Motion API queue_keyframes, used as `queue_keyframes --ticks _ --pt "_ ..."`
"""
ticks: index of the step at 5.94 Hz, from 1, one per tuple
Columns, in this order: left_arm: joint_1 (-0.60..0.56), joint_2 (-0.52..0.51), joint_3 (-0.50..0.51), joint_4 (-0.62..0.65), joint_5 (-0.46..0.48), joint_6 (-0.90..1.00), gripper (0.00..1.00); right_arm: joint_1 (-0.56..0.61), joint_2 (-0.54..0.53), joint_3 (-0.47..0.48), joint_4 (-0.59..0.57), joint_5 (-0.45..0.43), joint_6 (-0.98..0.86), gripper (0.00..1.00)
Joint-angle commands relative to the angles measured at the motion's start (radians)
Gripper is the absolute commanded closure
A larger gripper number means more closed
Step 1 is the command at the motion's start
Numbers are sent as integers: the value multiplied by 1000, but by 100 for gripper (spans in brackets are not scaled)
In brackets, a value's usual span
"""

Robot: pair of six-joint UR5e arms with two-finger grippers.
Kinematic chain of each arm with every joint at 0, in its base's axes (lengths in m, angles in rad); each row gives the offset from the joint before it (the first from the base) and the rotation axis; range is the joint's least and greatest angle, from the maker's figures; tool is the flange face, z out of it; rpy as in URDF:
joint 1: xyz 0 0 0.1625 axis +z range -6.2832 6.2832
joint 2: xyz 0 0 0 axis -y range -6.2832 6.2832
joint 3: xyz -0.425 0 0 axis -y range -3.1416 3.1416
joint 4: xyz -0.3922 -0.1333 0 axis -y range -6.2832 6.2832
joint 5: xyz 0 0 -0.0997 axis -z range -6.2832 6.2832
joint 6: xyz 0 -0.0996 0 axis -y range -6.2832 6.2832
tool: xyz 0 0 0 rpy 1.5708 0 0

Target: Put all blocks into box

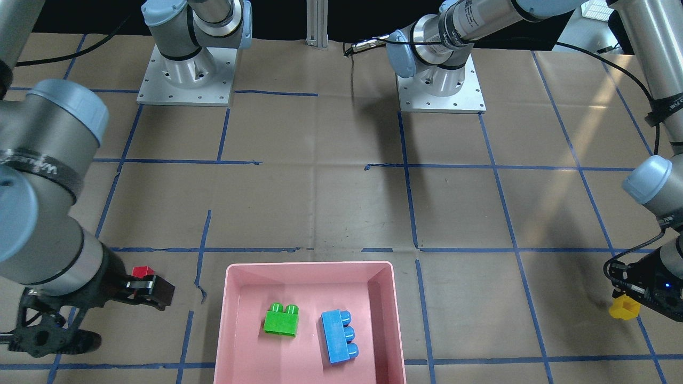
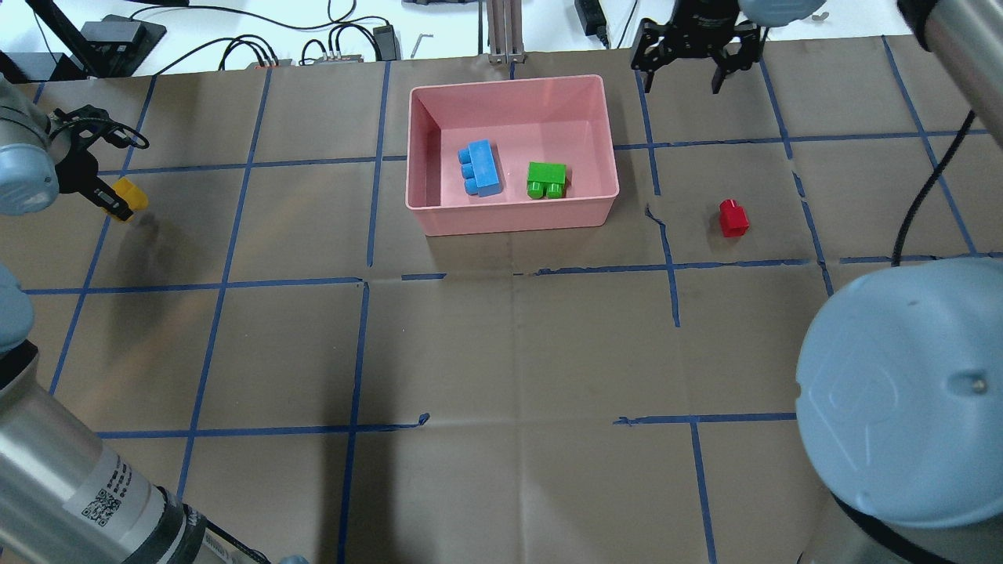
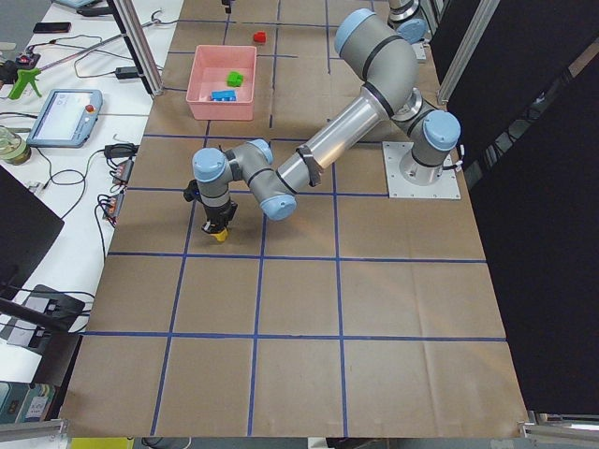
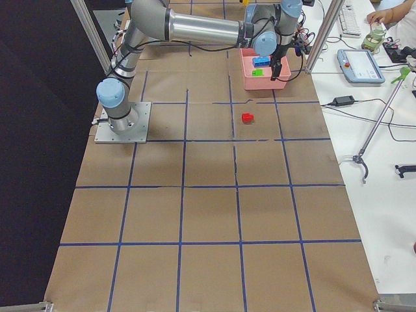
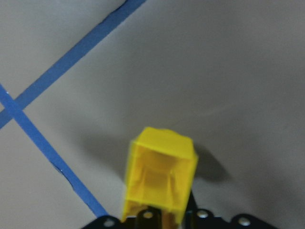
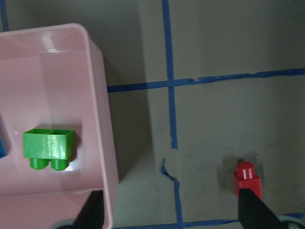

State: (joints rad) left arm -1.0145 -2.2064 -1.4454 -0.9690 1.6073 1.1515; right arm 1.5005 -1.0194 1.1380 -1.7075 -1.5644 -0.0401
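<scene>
The pink box (image 2: pixel 509 222) stands at the far middle of the table, but at the near middle in the front view (image 1: pixel 309 265). The green brick (image 2: pixel 546 179) and the blue brick (image 2: pixel 480 167) lie inside it. My left gripper (image 2: pixel 117 200) is shut on the yellow brick (image 5: pixel 159 181) and holds it just above the table, far left of the box; it also shows in the front view (image 1: pixel 624 306). The red brick (image 2: pixel 733 218) lies on the table right of the box. My right gripper (image 6: pixel 174 214) is open and empty, held high between box and red brick (image 6: pixel 247 177).
Brown paper with blue tape lines covers the table (image 2: pixel 501 352). Cables and a power strip (image 2: pixel 337 55) lie beyond the far edge. Both arm bases (image 1: pixel 184 74) stand on the robot's side. A pendant (image 3: pixel 64 112) rests on the side bench.
</scene>
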Motion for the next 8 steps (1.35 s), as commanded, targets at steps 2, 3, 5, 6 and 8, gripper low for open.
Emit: queue_keyframes --ticks 2,3,5,6,8 --pt "-154 109 2 -64 11 -190 100 -132 -4 154 -40 6 -188 2" --pt "-236 152 8 -135 14 -361 100 -128 -4 234 -117 6 -178 2" --pt "-483 124 125 -188 11 -870 100 -125 -2 381 -271 10 -227 1" --pt "-613 49 199 -192 8 -1121 100 -123 -2 461 -366 11 -247 1" --pt "-757 -56 290 -179 -4 -1335 100 -125 8 525 -504 12 -256 1"
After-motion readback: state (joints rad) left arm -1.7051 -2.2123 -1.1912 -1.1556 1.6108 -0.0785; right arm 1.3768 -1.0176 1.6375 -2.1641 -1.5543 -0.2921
